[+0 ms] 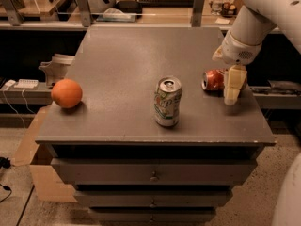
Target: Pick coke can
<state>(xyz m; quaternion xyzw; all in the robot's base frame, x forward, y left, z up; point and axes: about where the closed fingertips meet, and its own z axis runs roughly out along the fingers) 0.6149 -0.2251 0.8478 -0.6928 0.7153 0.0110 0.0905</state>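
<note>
A dark grey bench (122,55) fills the middle of the view, with a stack of drawers (154,176) under its top, each with a small knob at the centre.

The coke can (214,79) lies on its side near the right edge of the bench, about midway between the far and near edges. Its silver top faces left and its red-orange body runs off to the right. The right part of the can is covered by the hand (232,92).

The hand is cream coloured and points down at the bench right at the can's right end, overlapping it from the near side. Whether it is touching the can cannot be told, but it is open, not closed on the can. The white arm (254,22) comes down to it from the upper right corner.

A green-and-white can (167,101) stands upright near the middle of the bench, closer to the near edge, well apart from the coke can and to its left. Its silver top with the opening shows.

An orange (66,93) sits near the left edge of the bench, well apart from both cans.

On the floor at the lower left, a cardboard box (42,182) stands against the drawers. Beyond the far edge of the bench runs a long shelf (155,20) carrying assorted items too dim to name.
</note>
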